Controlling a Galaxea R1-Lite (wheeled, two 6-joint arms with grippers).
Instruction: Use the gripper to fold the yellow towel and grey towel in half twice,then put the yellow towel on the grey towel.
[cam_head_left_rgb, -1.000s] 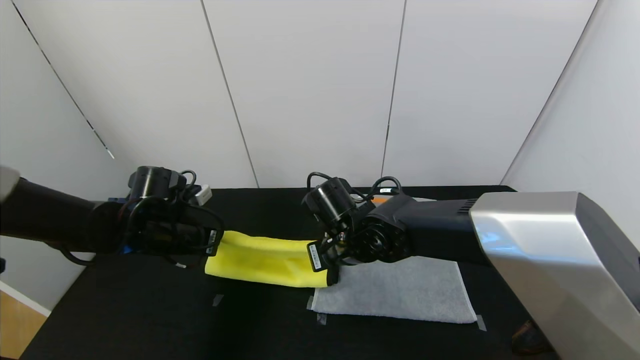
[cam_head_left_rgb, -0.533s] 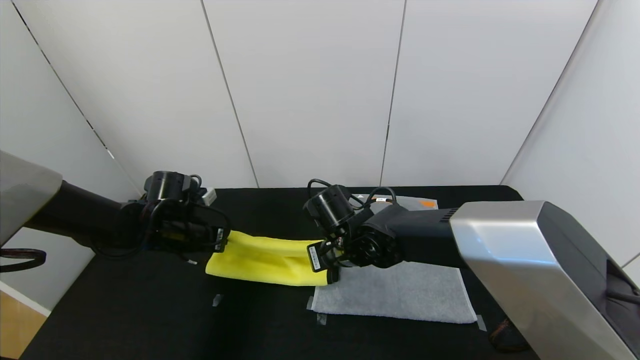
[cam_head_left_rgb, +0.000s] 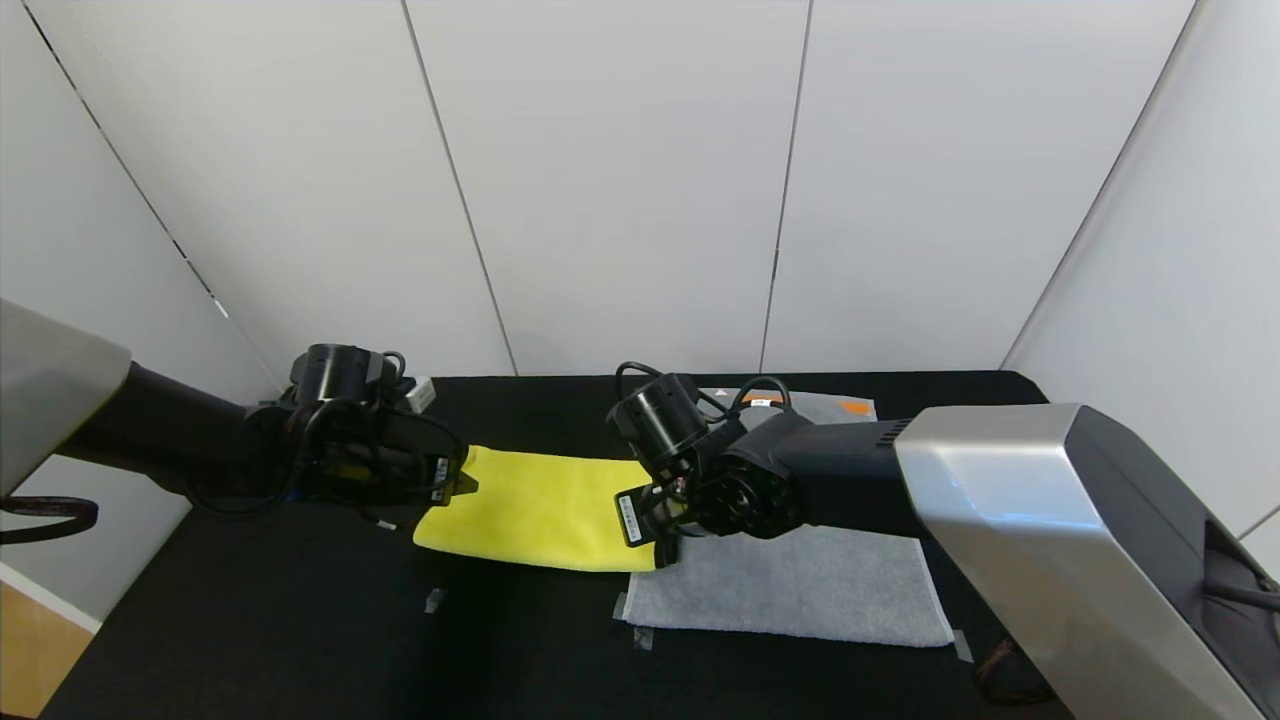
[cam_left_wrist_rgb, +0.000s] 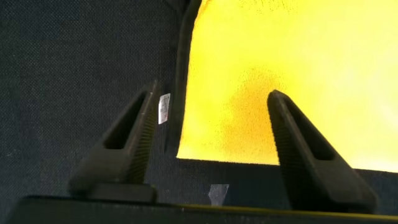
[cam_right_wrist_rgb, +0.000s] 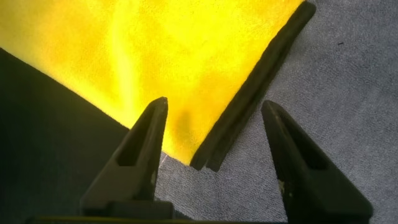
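Observation:
The yellow towel (cam_head_left_rgb: 535, 508) lies folded flat on the black table, its right end overlapping the grey towel (cam_head_left_rgb: 800, 585). My left gripper (cam_head_left_rgb: 465, 487) is open and empty over the yellow towel's left edge (cam_left_wrist_rgb: 249, 112); a small white tag (cam_left_wrist_rgb: 164, 109) shows beside that edge. My right gripper (cam_head_left_rgb: 662, 545) is open and empty over the yellow towel's right corner (cam_right_wrist_rgb: 186, 62), where its dark edging (cam_right_wrist_rgb: 255, 93) lies on the grey towel (cam_right_wrist_rgb: 348, 112). The grey towel's orange band (cam_head_left_rgb: 853, 407) shows at the back.
The black table (cam_head_left_rgb: 300, 640) carries small tape marks (cam_head_left_rgb: 435, 600) near the front. White wall panels stand close behind. The table's left edge drops off near a wooden floor (cam_head_left_rgb: 30, 650).
Both grippers have let go of the yellow towel. Its raised upper layer has dropped and now lies flat, folded. The left arm has moved slightly to the right.

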